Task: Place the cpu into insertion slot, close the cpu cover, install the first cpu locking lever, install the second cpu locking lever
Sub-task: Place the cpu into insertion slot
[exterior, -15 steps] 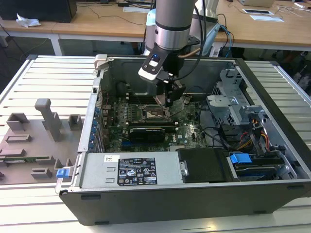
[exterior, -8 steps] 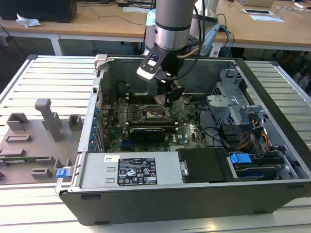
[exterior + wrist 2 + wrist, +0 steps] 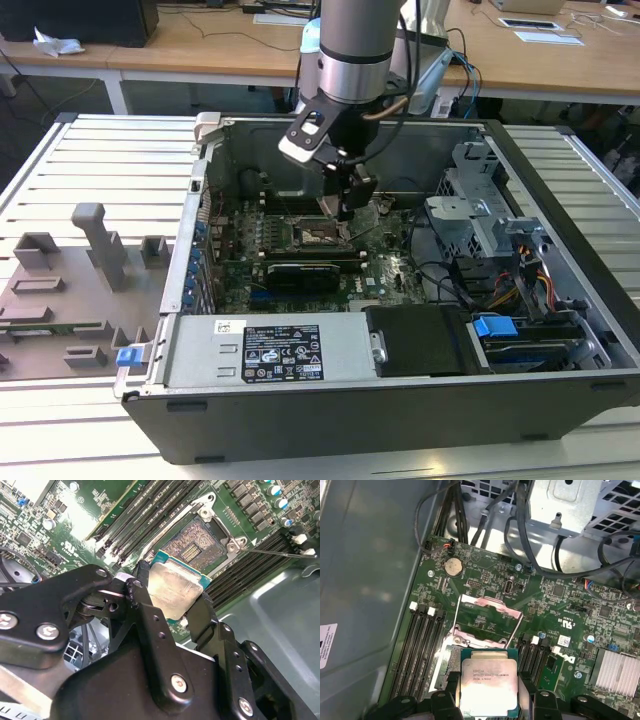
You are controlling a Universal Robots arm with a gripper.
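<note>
Fingers [image 3: 146, 607] gripping cpu [image 3: 176, 589] flat by 2 edges, hovering just above insertion slot [image 3: 192, 545]; cpu cover [image 3: 490, 605] standing open.

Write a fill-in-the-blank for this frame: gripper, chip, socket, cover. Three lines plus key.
1. The gripper is ____ on the cpu, holding it by two opposite edges.
2. The insertion slot is ____, with its contact field bare.
3. The cpu cover is swung ____, away from the socket.

Missing words: shut; empty; open
</note>
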